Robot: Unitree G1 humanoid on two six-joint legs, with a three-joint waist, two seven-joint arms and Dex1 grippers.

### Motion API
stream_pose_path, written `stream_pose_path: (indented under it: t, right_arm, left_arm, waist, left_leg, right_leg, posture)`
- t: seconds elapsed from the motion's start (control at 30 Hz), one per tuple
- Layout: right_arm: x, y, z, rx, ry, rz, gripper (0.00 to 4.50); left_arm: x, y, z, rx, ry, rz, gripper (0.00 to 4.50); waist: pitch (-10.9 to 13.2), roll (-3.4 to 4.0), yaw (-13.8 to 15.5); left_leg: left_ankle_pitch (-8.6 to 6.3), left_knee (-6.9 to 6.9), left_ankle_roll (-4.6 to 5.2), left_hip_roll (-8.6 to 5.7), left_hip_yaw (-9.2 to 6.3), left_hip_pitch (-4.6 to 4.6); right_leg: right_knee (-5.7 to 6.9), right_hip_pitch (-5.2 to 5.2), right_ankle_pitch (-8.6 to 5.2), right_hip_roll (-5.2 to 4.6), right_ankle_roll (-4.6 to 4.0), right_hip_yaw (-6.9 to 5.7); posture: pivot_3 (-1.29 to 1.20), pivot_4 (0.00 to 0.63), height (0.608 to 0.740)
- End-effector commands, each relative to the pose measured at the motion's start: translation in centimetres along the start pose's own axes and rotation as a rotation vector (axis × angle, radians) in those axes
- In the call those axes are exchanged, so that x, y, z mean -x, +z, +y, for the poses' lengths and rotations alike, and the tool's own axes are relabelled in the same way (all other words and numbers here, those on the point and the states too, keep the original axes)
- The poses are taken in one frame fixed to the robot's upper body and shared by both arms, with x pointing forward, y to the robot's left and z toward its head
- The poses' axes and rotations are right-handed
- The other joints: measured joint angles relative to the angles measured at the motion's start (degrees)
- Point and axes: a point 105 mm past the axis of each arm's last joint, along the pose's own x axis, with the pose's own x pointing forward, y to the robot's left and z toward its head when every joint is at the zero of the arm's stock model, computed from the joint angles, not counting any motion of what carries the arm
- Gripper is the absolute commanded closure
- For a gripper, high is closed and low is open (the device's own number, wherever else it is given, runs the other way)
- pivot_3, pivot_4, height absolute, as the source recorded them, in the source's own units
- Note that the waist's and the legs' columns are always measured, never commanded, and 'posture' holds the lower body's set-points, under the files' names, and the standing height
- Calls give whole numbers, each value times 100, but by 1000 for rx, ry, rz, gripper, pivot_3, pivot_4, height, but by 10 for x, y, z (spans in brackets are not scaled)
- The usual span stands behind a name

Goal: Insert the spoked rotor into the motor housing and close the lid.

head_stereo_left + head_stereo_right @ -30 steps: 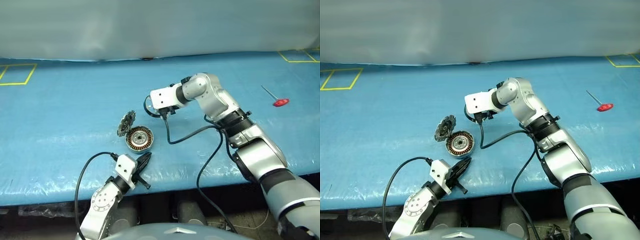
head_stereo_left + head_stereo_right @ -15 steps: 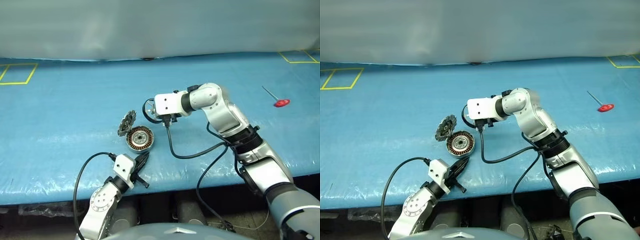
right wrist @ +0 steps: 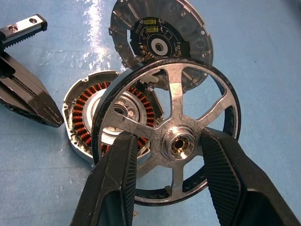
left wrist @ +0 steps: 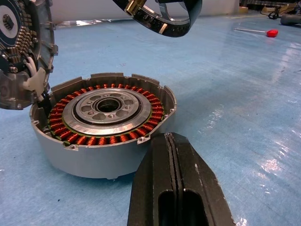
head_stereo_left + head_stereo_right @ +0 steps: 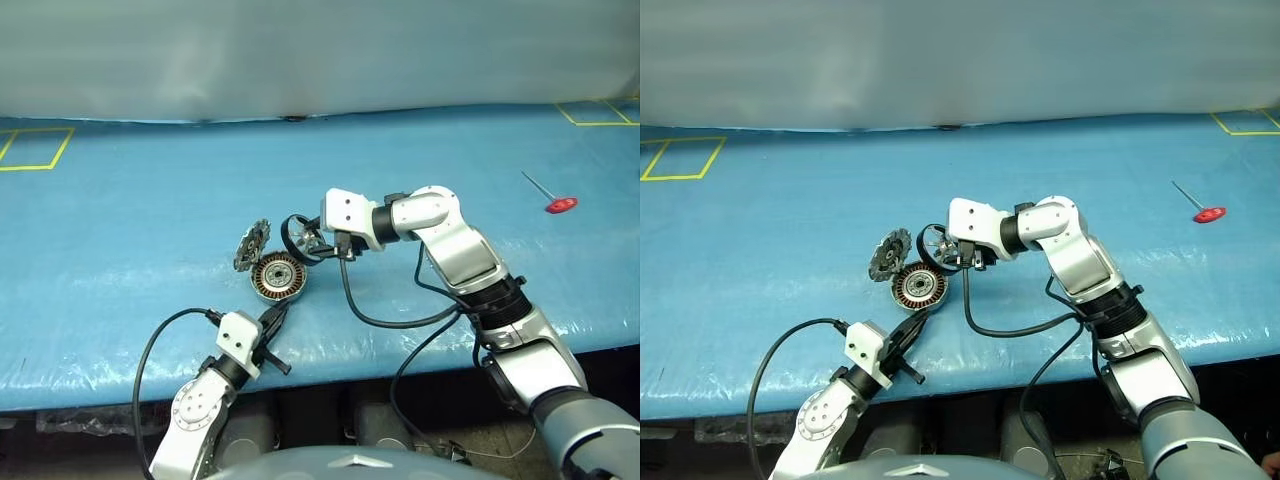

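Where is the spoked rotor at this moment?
The spoked rotor is held in the right hand, in the air just right of the motor housing and the open lid, near the table's middle.

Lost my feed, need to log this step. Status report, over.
Right gripper shut on spoked rotor, held above motor housing. Left gripper shut, beside housing. Lid stands open. Nothing in the way.

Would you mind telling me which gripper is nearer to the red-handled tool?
Right. The right gripper, holding the spoked rotor, is mid-table, well short of the red-handled tool; the left gripper sits at the near edge, farther away.
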Motion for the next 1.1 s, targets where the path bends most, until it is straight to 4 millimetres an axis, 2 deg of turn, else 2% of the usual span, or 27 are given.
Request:
stream_pose_path:
  t: [0.03,0.47,0.8,1.1]
  right_arm:
    - [4,11,2,28,3,-36,2798]
    - [-5,10,5,-57,13,-101,2798]
    - [-21,0,16,-171,35,-133,2798]
    - [-28,1,20,-180,43,-144,2798]
  left_arm:
    - [7,12,-5,-13,-43,-34,4500]
    - [24,14,12,-34,67,-51,4500]
    - [25,9,13,-19,80,-43,4500]
    - [27,6,13,-15,87,-32,4500]
  waist:
    - [0,0,-1]
    - [1,-1,1]
    - [1,-2,1]
    - [0,-2,-1]
  left_leg:
    - [0,0,0,0,0,0]
    - [0,0,1,0,1,0]
    - [0,0,2,-1,2,0]
    - [0,0,2,0,1,0]
  right_leg:
    - [0,-1,0,0,0,0]
    - [-1,-1,-12,0,-19,0]
    - [-1,0,-12,0,-19,1]
    - [-1,0,-3,2,-4,0]
  posture:
    - [0,150,740]
    - [0,150,740]
    - [0,150,740]
    - [0,150,740]
